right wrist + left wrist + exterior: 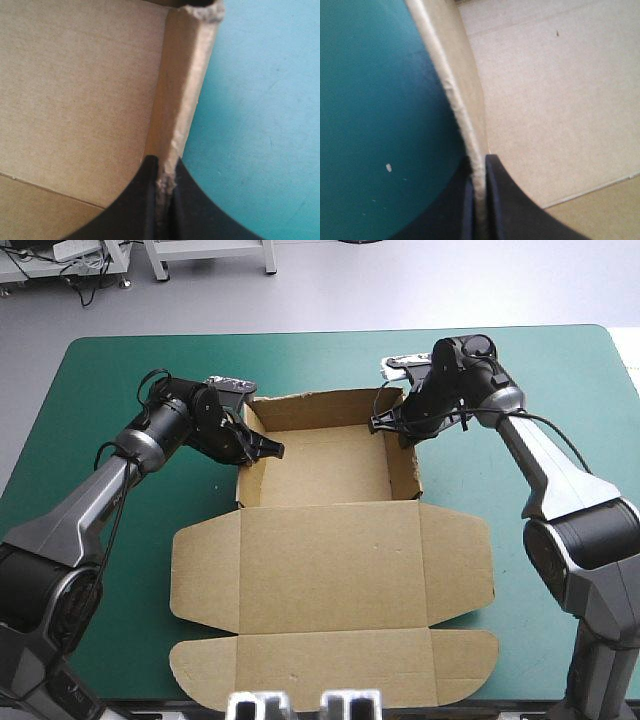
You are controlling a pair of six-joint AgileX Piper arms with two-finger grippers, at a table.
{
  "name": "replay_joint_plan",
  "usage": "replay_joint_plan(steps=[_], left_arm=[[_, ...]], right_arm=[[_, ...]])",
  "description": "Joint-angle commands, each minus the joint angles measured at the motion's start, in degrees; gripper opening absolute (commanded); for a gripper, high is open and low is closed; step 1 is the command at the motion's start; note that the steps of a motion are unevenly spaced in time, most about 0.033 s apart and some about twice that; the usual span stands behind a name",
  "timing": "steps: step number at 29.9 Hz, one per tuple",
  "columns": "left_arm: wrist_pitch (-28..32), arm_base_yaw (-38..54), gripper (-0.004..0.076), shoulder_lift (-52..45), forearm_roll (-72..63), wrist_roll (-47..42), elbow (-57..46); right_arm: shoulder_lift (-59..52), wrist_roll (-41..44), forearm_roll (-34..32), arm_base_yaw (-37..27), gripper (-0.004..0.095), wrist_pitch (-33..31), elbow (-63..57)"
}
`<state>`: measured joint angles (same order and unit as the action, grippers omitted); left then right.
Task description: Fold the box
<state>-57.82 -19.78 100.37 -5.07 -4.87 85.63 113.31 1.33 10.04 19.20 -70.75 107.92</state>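
Nearest the lens in each wrist view: black fingers (505, 200), all but closed, a thin edge of brown board pinched between them. Left gripper (479, 167) clamped on the top edge of the left wall (462, 95) of the box (330, 570); right gripper (164, 175) clamped likewise on the right wall (186, 85), a frayed end of that wall ahead of the fingers. To the inner side of each wall, the tray floor (325, 455); to the outer side, bare teal-green surface (120, 370).

From above: box near mid-surface, tray part toward the far edge with far wall (320, 400) and both side walls raised. Lid panels (330, 665) and their side flaps flat on the cover, reaching toward the near edge.

Step in hand, by appearance: squaring and holding both side walls upright. Next move, probably: tucking or pressing the walls so as to stand unaided. Called for: an even, matched grip on both sides, no outward pull likely to splay the tray, and a clean release.
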Motion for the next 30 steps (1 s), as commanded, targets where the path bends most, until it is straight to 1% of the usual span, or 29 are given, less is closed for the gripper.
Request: replay_joint_plan(steps=[1, 6, 8, 11, 13, 17, 20, 23, 25, 29, 30], left_arm=[[3.72, 2.59, -0.001, -2.0, -3.0, -1.03, 2.09], [4.3, 4.6, -0.001, -1.47, -4.47, -0.92, 2.09], [4.3, 4.6, -0.001, -1.24, -4.35, 0.61, 2.09], [3.65, 4.6, -0.0009, -0.98, -4.35, 1.27, 2.09], [2.15, 4.6, -0.0002, -0.6, -4.35, 1.27, 2.31], [-3.21, 4.6, 0.0051, 0.94, -4.35, 1.27, 4.29], [-9.32, 4.6, 0.0121, 2.86, -5.14, 1.27, 7.66], [-14.48, 4.6, 0.0216, 4.62, -7.08, 2.1, 11.13], [-16.4, 4.6, 0.0284, 5.16, -7.87, 3.52, 13.31], [-16.31, 4.6, 0.0424, 5.44, -7.47, 4.04, 16.1], [-16.31, 4.6, 0.0443, 5.44, -7.18, 4.04, 16.68]], right_arm=[[-1.48, -2.33, 4.16, 0.75, -0.0009, 0.72, 1.45], [-1.02, -2.91, 4.02, 0.75, -0.0009, 3.37, 1.45], [-1.02, -5.11, 3.49, 0.75, -0.0009, 3.37, 1.56], [-1.02, -6.12, 0.27, 0.88, 0.0012, 2.03, 1.56], [-1.02, -6.7, -2.19, 1.26, 0.0058, 1.19, 1.56], [-1.02, -7.39, -5.5, 2.01, 0.0226, 0.62, 1.56], [-1.02, -7.39, -5.37, 2.01, 0.037, 0.38, 1.56], [-1.02, -7.39, -5.37, 2.01, 0.0445, -0.08, 1.68], [-1.02, -7.39, -5.11, 2.01, 0.0466, -0.21, 1.68], [-1.02, -7.39, -4.99, 2.01, 0.0468, -0.91, 2.47], [-1.02, -7.39, -4.99, 2.01, 0.0468, -0.91, 3.02]])
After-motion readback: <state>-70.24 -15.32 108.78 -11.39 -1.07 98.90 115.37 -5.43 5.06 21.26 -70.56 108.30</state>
